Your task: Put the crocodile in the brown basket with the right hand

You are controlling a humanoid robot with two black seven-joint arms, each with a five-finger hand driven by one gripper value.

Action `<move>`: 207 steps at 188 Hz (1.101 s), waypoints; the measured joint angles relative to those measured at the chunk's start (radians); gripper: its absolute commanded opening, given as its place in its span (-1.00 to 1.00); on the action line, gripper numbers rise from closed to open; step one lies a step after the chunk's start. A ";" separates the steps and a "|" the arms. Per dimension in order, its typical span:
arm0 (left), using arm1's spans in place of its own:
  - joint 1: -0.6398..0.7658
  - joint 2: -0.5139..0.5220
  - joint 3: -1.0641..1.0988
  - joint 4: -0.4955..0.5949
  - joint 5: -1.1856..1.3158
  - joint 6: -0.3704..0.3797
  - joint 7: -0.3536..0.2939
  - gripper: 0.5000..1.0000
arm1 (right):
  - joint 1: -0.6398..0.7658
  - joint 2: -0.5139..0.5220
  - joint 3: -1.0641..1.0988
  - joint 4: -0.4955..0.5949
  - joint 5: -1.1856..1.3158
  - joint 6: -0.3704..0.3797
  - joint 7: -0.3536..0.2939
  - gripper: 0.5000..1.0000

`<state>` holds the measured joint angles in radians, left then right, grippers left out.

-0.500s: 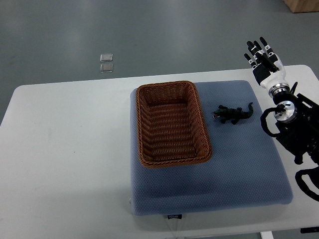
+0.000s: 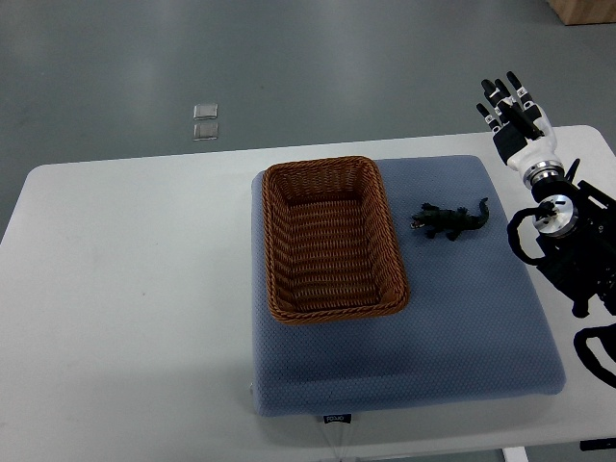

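A small dark green toy crocodile [image 2: 449,220] lies on the blue-grey pad [image 2: 462,318], just right of the brown wicker basket [image 2: 330,171]. The basket holds nothing. My right hand [image 2: 513,111] is raised at the table's far right edge, beyond and to the right of the crocodile and well apart from it. Its fingers are spread and hold nothing. The black right arm [image 2: 573,250] runs down the right side of the view. No left arm shows.
The pad lies on a white table [image 2: 125,289]. Two small clear squares [image 2: 205,121] lie on the grey floor beyond the table. A wooden corner [image 2: 582,10] shows at the top right.
My right hand has shifted slightly to the right and up in the view. The crocodile and basket have not moved.
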<state>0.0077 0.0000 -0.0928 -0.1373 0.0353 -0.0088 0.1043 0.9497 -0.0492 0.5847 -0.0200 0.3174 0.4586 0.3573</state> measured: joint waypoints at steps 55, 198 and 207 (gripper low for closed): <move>0.000 0.000 0.001 -0.005 0.000 0.001 0.000 1.00 | 0.001 -0.001 0.001 0.000 0.000 -0.011 0.000 0.72; 0.000 0.000 0.001 -0.002 0.000 0.001 0.000 1.00 | 0.036 -0.231 -0.130 0.334 -0.385 -0.269 0.009 0.71; 0.000 0.000 0.001 -0.002 0.000 0.001 0.000 1.00 | 0.049 -0.260 -0.145 0.343 -0.496 -0.260 0.010 0.71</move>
<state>0.0073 0.0000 -0.0921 -0.1397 0.0352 -0.0076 0.1043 0.9991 -0.3089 0.4399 0.3235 -0.1791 0.1982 0.3670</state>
